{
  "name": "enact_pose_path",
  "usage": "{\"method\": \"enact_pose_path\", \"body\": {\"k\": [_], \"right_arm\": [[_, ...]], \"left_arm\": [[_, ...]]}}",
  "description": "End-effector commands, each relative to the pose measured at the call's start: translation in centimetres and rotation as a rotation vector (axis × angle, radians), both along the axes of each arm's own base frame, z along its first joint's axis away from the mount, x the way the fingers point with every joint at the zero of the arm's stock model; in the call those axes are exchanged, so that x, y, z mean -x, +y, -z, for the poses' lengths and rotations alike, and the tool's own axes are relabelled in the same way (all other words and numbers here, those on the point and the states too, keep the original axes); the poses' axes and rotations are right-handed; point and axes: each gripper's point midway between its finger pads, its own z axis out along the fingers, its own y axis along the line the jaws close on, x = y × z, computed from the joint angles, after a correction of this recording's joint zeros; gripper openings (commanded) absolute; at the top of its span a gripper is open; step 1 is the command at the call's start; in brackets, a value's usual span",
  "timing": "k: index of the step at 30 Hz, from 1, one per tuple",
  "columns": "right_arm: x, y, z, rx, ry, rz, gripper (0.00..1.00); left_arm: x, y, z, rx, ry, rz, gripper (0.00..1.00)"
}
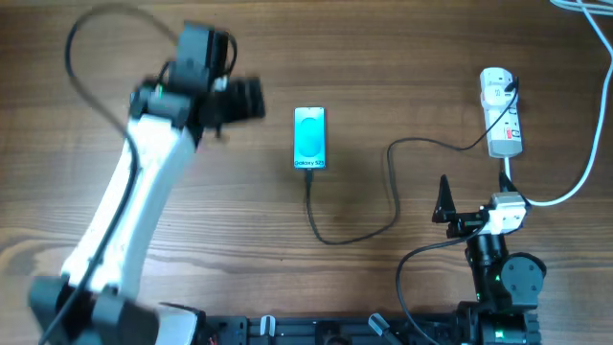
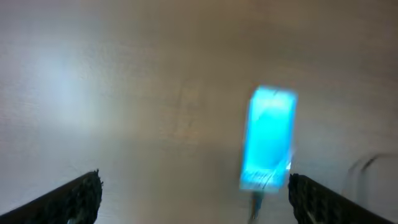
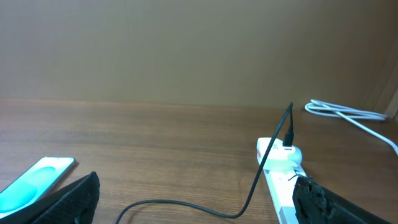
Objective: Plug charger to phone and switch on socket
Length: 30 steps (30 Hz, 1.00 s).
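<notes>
The phone (image 1: 309,137) lies flat mid-table, turquoise screen up, white text band at its near end. The black charger cable (image 1: 393,196) runs from the phone's near end, where its tip touches the phone, loops across the table and reaches the plug block on the white socket (image 1: 502,123). My left gripper (image 1: 247,99) is open and empty, left of the phone. The left wrist view is blurred and shows the phone (image 2: 268,137) ahead of the open fingers (image 2: 193,186). My right gripper (image 1: 476,195) is open and empty, just short of the socket (image 3: 283,165); the cable (image 3: 261,174) crosses the table below and beyond its fingers (image 3: 196,193).
A thick white lead (image 1: 586,168) curves from the socket's near end toward the back right corner; it also shows in the right wrist view (image 3: 348,113). The left arm's black wire (image 1: 91,86) arcs over the far left.
</notes>
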Motion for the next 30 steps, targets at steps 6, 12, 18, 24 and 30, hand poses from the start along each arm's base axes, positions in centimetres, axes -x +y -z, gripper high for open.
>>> {"method": "enact_pose_path", "body": {"k": [6, 12, 18, 24, 30], "right_arm": [[0.1, 0.1, -0.3, 0.000, -0.013, -0.006, 1.00], [0.1, 0.1, -0.3, 0.000, -0.013, -0.006, 1.00], [0.1, 0.2, -0.3, 0.000, -0.013, -0.006, 1.00], [0.1, 0.1, -0.3, 0.000, -0.013, -0.006, 1.00], [0.1, 0.1, -0.3, 0.000, -0.013, -0.006, 1.00]], "left_arm": [[8.2, 3.6, 2.8, -0.001, -0.047, 0.050, 1.00], [9.5, 3.5, 2.8, 0.149, -0.210, 0.134, 1.00], [13.0, 4.4, 2.8, 0.149, -0.248, 0.102, 1.00], [14.1, 4.4, 1.7, 0.106, -0.395, 0.156, 1.00], [16.3, 4.3, 2.0, 0.104, -0.508, 0.162, 1.00]]}}
